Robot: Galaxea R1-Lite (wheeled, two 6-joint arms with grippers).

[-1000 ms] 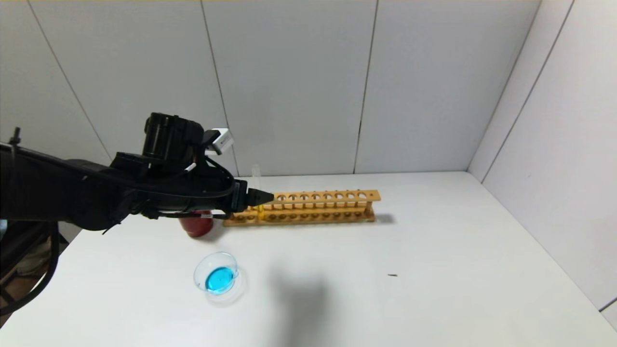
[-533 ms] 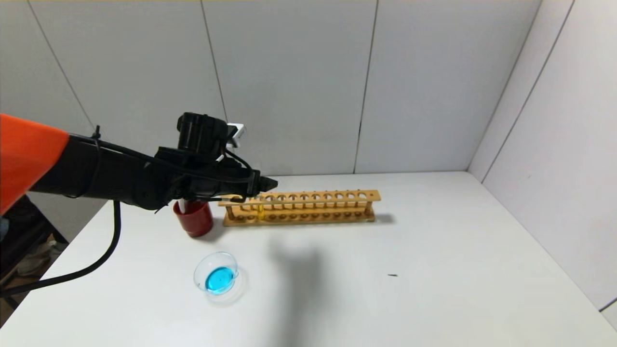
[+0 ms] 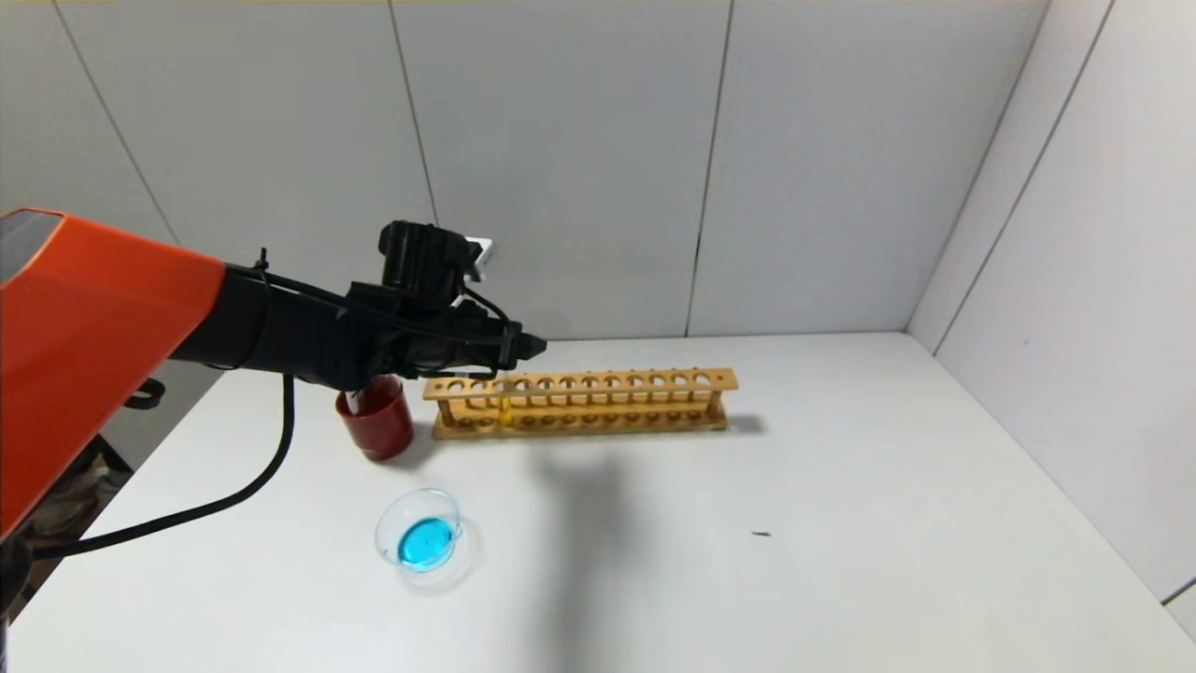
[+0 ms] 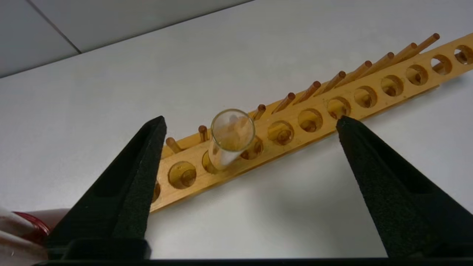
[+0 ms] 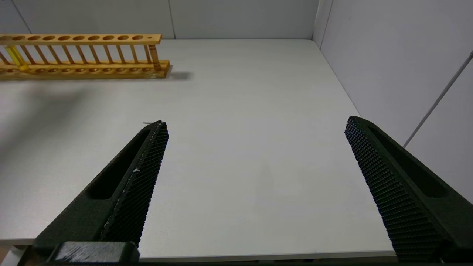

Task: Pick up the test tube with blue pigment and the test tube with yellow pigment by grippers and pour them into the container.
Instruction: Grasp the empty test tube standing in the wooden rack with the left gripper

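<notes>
Head view: left gripper (image 3: 534,345) at centre-left of frame, reaching in from the orange arm at left, hanging above the left end of the rack (image 3: 579,402). From here can't tell how wide it stands. Yellow tube (image 3: 505,404) upright in the rack, approx 4th hole from its left end. Red cup (image 3: 377,422) just left of the rack, white item sticking out of it. Dish (image 3: 420,530) lower left-centre, w/ a blue pool in it, well apart from the rack. Table (image 3: 794,523) white. Right gripper not seen here.

Left wrist view: left gripper (image 4: 251,123) spread wide, the tube's top between the fingers (image 4: 144,162). Tube (image 4: 231,136) mid-frame, mouth toward camera, standing in the rack (image 4: 332,107), which runs diagonally to upper right. Cup rim (image 4: 33,225) at lower left corner.

Right wrist view: right gripper (image 5: 257,123) spread wide, holding nothing, over bare table (image 5: 240,111). Rack (image 5: 85,55) at upper left, yellow tube (image 5: 16,57) at its left edge.
</notes>
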